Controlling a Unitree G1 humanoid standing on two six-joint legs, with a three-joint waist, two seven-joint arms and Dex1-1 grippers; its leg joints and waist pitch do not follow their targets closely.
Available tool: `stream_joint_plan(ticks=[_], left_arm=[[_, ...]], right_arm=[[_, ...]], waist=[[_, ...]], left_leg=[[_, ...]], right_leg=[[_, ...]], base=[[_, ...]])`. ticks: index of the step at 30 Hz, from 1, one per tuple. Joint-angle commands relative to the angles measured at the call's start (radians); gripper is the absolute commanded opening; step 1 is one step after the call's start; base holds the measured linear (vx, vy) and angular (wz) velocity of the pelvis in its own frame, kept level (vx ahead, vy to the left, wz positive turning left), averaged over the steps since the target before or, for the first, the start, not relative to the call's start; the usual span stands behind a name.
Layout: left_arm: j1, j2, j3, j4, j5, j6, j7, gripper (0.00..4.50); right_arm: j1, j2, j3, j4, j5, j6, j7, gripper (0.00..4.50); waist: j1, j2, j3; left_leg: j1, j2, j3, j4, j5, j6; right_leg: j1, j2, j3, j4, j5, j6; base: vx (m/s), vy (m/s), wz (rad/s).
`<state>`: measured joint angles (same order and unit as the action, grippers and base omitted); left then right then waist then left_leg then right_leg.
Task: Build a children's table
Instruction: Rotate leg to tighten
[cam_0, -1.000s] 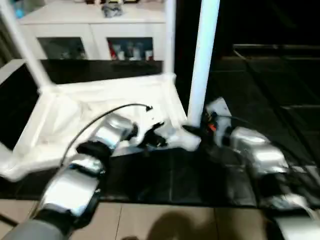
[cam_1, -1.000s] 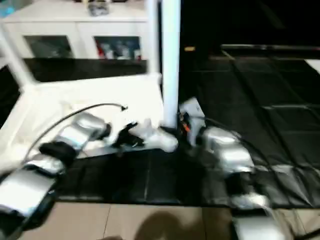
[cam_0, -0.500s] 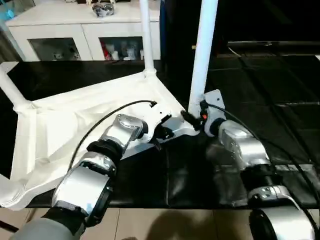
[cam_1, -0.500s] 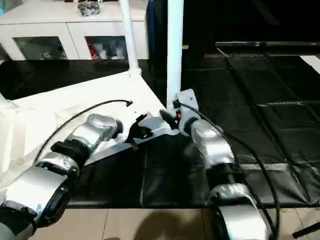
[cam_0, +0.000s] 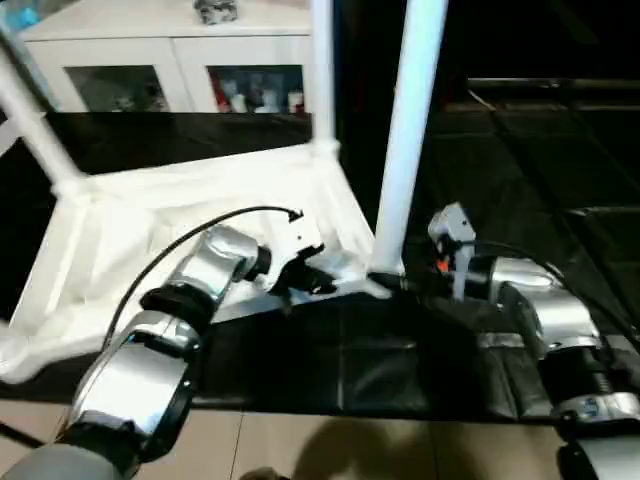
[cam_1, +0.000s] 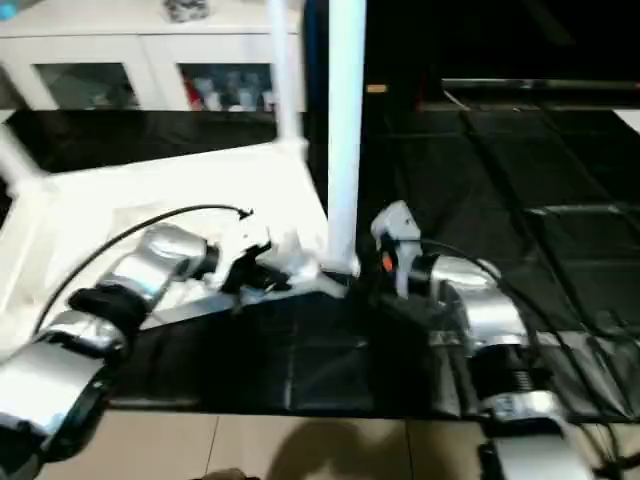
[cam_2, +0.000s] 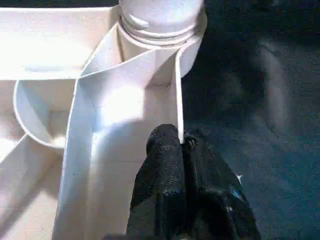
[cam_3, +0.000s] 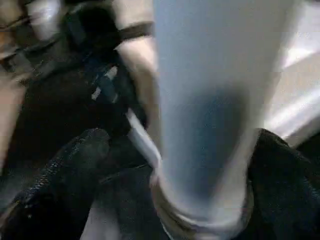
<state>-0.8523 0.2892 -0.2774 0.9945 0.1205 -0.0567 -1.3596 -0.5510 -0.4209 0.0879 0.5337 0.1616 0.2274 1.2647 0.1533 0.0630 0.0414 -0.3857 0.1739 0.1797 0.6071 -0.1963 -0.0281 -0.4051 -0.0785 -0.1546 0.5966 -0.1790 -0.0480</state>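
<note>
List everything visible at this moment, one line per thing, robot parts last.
Table top: one, white, lying upside down on the black mat, ribbed underside up.
Table legs: three seen, white, standing up from corner sockets; near right, far right, far left.
Floor mat: black, under the table.
Cabinet: one, white, glass-fronted, behind the table.
Left claw: black, shut, pinching the thin rim of the table top near the near right leg's socket.
Right claw: black, fingers spread either side of the near right leg's base.
Forearms: two, silver; left, right.
</note>
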Motion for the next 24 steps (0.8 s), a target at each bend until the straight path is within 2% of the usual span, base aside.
stream_joint_plan(ticks=[1, 5, 8, 9, 10, 11, 14, 19, 22, 23, 24], left_arm=[[0.004, 0.016, -0.035, -0.051, 0.001, -0.053, -0.097, 0.0], [0.023, 0.043, -0.055, -0.081, 0.005, -0.071, -0.158, 0.0], [0.028, 0.051, -0.057, -0.09, 0.004, -0.078, -0.172, 0.0], [0.031, 0.056, -0.059, -0.096, 0.003, -0.079, -0.18, 0.0], [0.034, 0.06, -0.062, -0.101, 0.004, -0.082, -0.186, 0.0], [0.038, 0.065, -0.065, -0.109, 0.003, -0.084, -0.192, 0.0], [0.043, 0.07, -0.068, -0.117, 0.001, -0.086, -0.196, 0.0], [0.047, 0.072, -0.069, -0.129, 0.002, -0.081, -0.188, 0.0], [0.049, 0.073, -0.069, -0.135, 0.003, -0.079, -0.182, 0.0], [0.05, 0.074, -0.069, -0.138, 0.003, -0.077, -0.178, 0.0], [0.051, 0.075, -0.068, -0.14, 0.004, -0.075, -0.174, 0.0]], right_arm=[[-0.021, -0.018, 0.018, 0.005, 0.008, 0.001, 0.068, 4.46], [-0.024, -0.037, 0.033, 0.003, 0.049, 0.016, 0.167, 4.46], [-0.029, -0.037, 0.038, 0.008, 0.058, 0.016, 0.197, 4.3], [-0.03, -0.035, 0.04, 0.009, 0.061, 0.014, 0.209, 4.2], [-0.031, -0.033, 0.041, 0.009, 0.066, 0.015, 0.217, 4.2], [-0.032, -0.031, 0.044, 0.007, 0.073, 0.023, 0.234, 4.02], [-0.03, -0.027, 0.05, 0.001, 0.081, 0.032, 0.255, 3.86], [-0.035, -0.02, 0.062, 0.018, 0.086, 0.032, 0.277, 3.33], [-0.037, -0.017, 0.064, 0.027, 0.086, 0.031, 0.28, 3.28], [-0.038, -0.013, 0.065, 0.033, 0.085, 0.031, 0.278, 3.14], [-0.039, -0.01, 0.065, 0.038, 0.084, 0.031, 0.277, 3.01]], waist=[[-0.001, -0.019, -0.079], [0.015, -0.016, -0.076], [0.017, -0.018, -0.077], [0.016, -0.022, -0.077], [0.017, -0.021, -0.077], [0.016, -0.027, -0.077], [0.018, -0.024, -0.077], [0.02, -0.025, -0.076], [0.02, -0.025, -0.076], [0.021, -0.021, -0.077], [0.02, -0.022, -0.077]], left_leg=[[0.018, 0.084, -0.031, -0.053, -0.054, 0.157], [0.024, 0.087, -0.029, -0.057, -0.08, 0.129], [0.021, 0.087, -0.03, -0.057, -0.079, 0.119], [0.019, 0.086, -0.03, -0.056, -0.071, 0.12], [0.019, 0.086, -0.03, -0.056, -0.067, 0.121], [0.018, 0.085, -0.029, -0.056, -0.062, 0.123], [0.017, 0.084, -0.029, -0.055, -0.053, 0.129], [0.017, 0.083, -0.03, -0.056, -0.065, 0.119], [0.016, 0.082, -0.029, -0.055, -0.062, 0.116], [0.017, 0.082, -0.03, -0.055, -0.061, 0.115], [0.016, 0.082, -0.03, -0.054, -0.061, 0.116]], right_leg=[[0.064, -0.109, 0.077, -0.059, -0.102, -0.157], [0.059, -0.111, 0.081, -0.063, -0.152, -0.155], [0.062, -0.112, 0.081, -0.06, -0.152, -0.155], [0.064, -0.113, 0.081, -0.059, -0.149, -0.152], [0.063, -0.113, 0.081, -0.059, -0.149, -0.15], [0.064, -0.113, 0.081, -0.059, -0.148, -0.147], [0.061, -0.112, 0.08, -0.059, -0.158, -0.142], [0.062, -0.112, 0.079, -0.063, -0.196, -0.13], [0.061, -0.112, 0.079, -0.063, -0.194, -0.13], [0.061, -0.111, 0.079, -0.062, -0.191, -0.13], [0.061, -0.111, 0.079, -0.063, -0.188, -0.13]], base=[[0.0, 0.0, 0.0], [0.0, 0.0, 0.0], [0.0, 0.0, 0.0], [0.0, 0.0, 0.0], [0.0, 0.0, 0.0], [0.0, 0.0, 0.0], [0.0, 0.0, 0.0], [0.0, 0.0, 0.0], [0.0, 0.0, 0.0], [0.0, 0.0, 0.0], [0.0, 0.0, 0.0]])
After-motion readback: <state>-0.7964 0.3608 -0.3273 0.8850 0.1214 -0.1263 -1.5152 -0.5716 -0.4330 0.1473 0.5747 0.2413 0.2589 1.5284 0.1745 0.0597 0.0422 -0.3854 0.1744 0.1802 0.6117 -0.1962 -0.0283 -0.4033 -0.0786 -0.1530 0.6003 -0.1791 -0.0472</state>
